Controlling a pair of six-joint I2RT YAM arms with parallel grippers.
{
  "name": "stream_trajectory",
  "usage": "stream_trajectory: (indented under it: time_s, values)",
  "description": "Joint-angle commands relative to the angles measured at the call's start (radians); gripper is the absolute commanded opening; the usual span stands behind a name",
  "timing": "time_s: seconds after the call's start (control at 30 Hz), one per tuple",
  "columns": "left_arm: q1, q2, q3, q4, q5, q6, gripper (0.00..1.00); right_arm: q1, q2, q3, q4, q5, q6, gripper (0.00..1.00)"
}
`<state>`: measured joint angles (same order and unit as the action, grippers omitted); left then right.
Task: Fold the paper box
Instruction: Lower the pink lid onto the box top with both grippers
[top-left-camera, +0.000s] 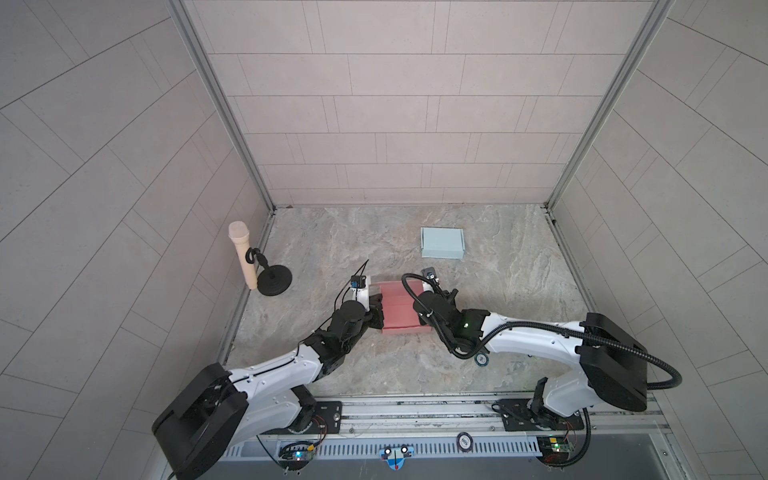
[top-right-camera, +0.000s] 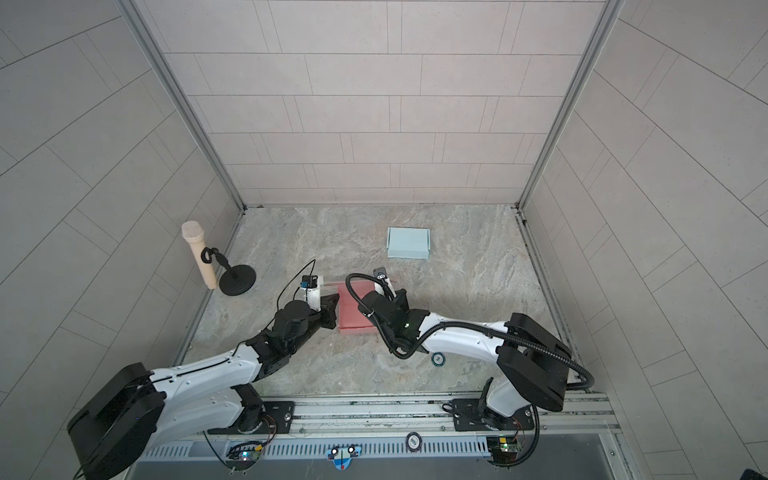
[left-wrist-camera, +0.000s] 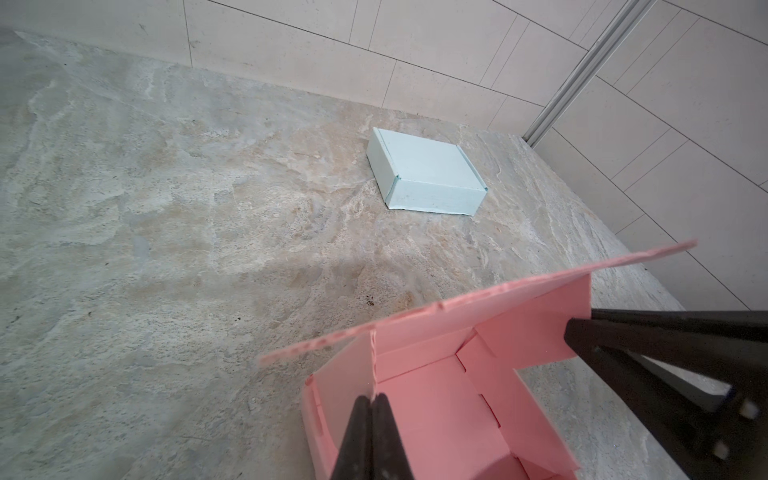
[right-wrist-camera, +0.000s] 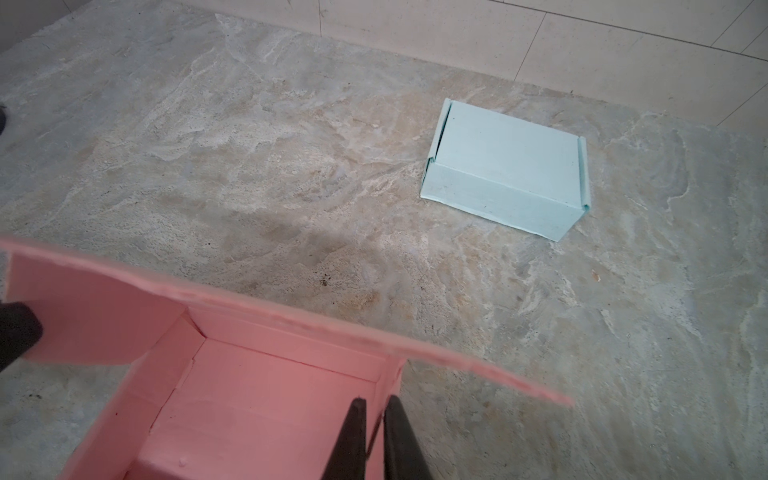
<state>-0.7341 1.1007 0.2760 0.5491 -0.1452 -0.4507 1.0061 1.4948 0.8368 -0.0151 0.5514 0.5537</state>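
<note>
A pink paper box (top-left-camera: 399, 309) (top-right-camera: 353, 316) stands open-topped mid-table between both arms. Its lid flap (left-wrist-camera: 478, 299) (right-wrist-camera: 291, 320) rises from the far wall and leaves the inside uncovered. My left gripper (left-wrist-camera: 372, 401) (top-left-camera: 378, 311) is shut on the top edge of the box's left side wall (left-wrist-camera: 349, 374). On the opposite side my right gripper (right-wrist-camera: 376, 405) is shut on the right side wall, one finger inside the box and one outside. In both top views the right wrist (top-left-camera: 432, 307) hides those fingers.
A closed light-blue box (top-left-camera: 441, 243) (top-right-camera: 408, 243) (left-wrist-camera: 428, 174) (right-wrist-camera: 507, 170) lies farther back on the right. At the left edge a microphone (top-left-camera: 243, 259) leans on a black round stand (top-left-camera: 273, 281). A small teal disc (top-left-camera: 482, 359) lies under the right forearm.
</note>
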Motion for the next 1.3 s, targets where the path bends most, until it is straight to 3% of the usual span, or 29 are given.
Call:
stream_trajectory:
  time_s: [0.0,0.77,1.0,1.27]
  values:
    - [-0.012,0.005,-0.039,0.071,-0.019,0.003,0.00,0.025,-0.010,-0.027,0.013,0.035,0.034,0.13]
    - [-0.120,-0.011,-0.184,0.184,-0.204,0.027,0.00,0.104,-0.012,-0.090,0.077,0.104,0.099,0.13]
    - [-0.137,-0.024,-0.156,0.124,-0.203,-0.033,0.00,0.106,-0.019,-0.132,0.104,0.104,0.116,0.13]
    - [-0.204,-0.010,-0.128,0.068,-0.282,-0.047,0.00,0.106,-0.021,-0.163,0.156,0.104,0.093,0.13]
